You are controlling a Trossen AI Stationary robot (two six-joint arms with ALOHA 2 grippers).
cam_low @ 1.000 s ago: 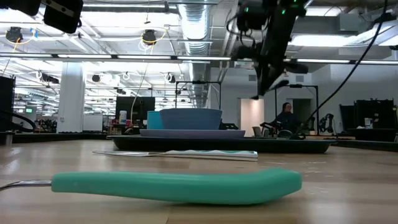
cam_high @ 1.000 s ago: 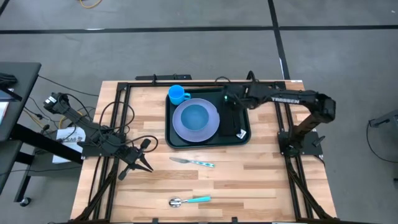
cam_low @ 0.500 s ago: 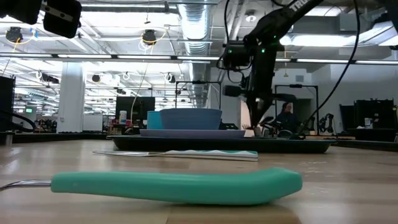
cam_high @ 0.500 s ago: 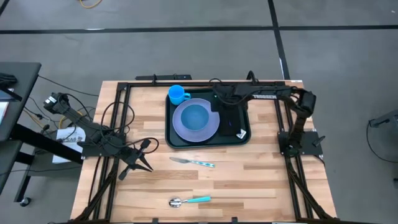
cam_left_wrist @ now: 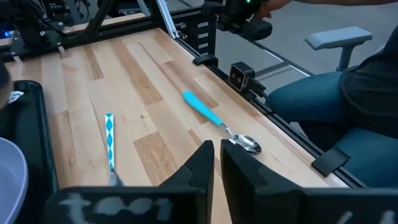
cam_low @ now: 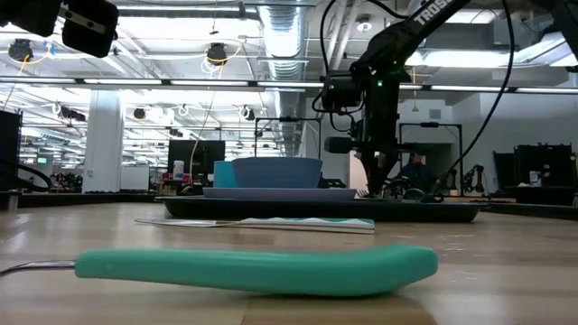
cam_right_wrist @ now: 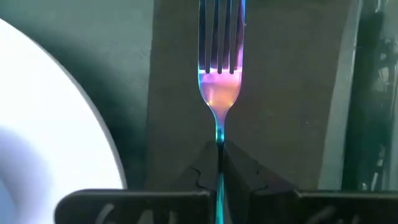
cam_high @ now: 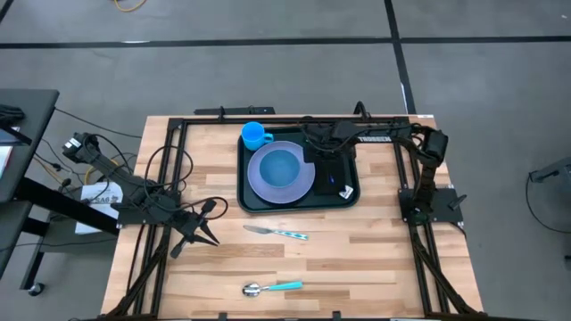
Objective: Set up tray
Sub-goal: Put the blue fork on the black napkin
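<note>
The dark green tray lies on the far half of the table. It carries a pale plate with a blue bowl, a blue cup and a black napkin. My right gripper hangs over the napkin beside the plate, shut on a fork. A knife and a teal-handled spoon lie on the bare wood. My left gripper waits shut above the table's left side. My right gripper pinches the fork's thin neck, just behind the head, between its two fingers. The fingers come from above, pointing steeply down, and lie across the fork. The tines point toward the table's far edge, over the napkin; whether they touch it cannot be told.
The aluminium frame rails run along the table's far edge and sides. A person sits beyond the near edge. Bare wood lies between the tray and the knife and around the spoon.
My right gripper has come down toward the tray and shifted a little toward the table's left, bringing the fork low over the napkin beside the plate. It has stayed shut on the fork.
</note>
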